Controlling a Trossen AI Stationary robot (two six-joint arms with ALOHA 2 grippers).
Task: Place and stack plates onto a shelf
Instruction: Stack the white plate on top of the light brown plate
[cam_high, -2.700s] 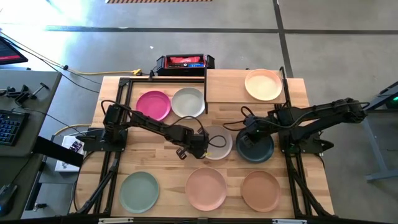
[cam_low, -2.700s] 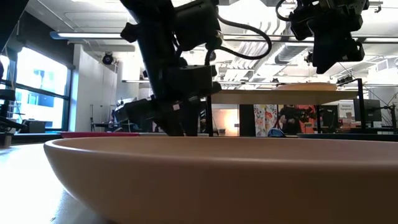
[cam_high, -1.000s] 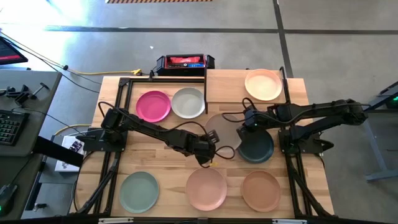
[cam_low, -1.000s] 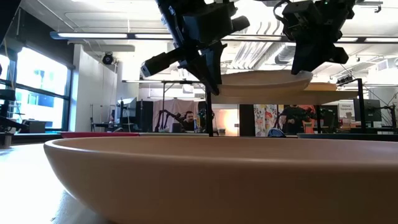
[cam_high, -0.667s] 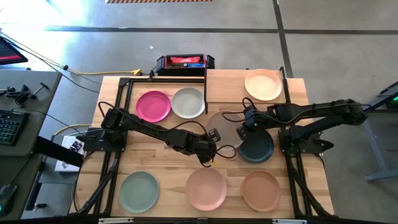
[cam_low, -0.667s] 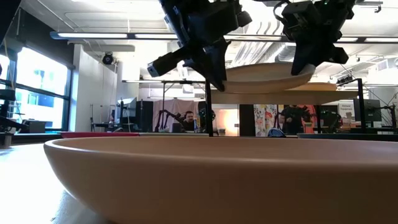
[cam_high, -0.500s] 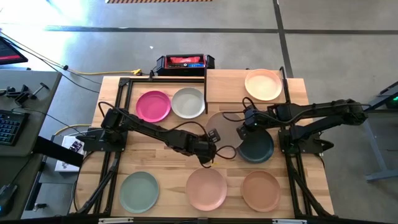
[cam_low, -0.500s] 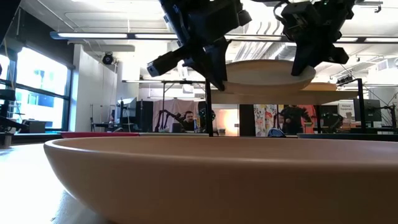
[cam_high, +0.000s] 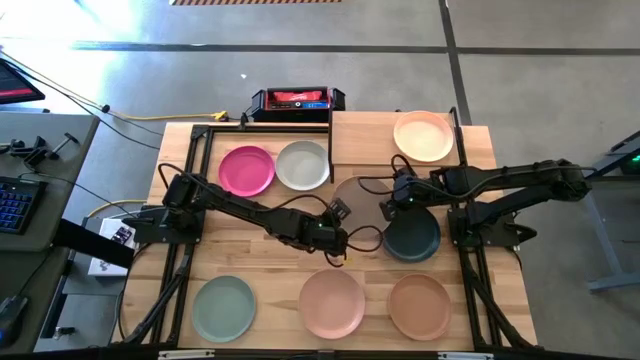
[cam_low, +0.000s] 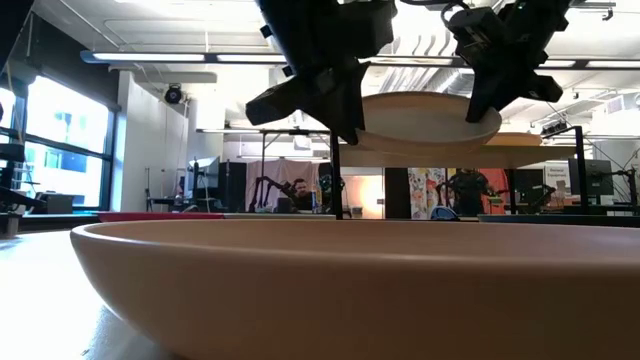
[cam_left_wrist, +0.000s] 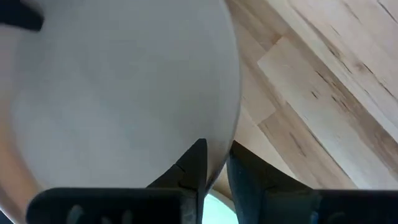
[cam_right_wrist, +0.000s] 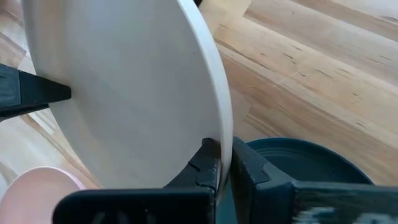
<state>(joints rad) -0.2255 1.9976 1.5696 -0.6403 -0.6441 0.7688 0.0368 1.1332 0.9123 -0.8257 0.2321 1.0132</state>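
A beige plate (cam_high: 358, 198) hangs above the bench (cam_high: 250, 240) centre. The right claw (cam_high: 387, 207) pinches its rim at three o'clock; the left claw (cam_high: 338, 212), fingers slightly parted, straddles nine o'clock.

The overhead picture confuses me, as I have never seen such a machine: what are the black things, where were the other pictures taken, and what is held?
Two robot arms, the left arm and the right arm, work at a wooden table. One camera looks down, one sits at table height, and one rides on each wrist. Six plates lie on the table; a peach plate lies on the raised shelf. The right arm's jaws pinch the rim of a beige plate, held above the table; the left arm is at its opposite edge.
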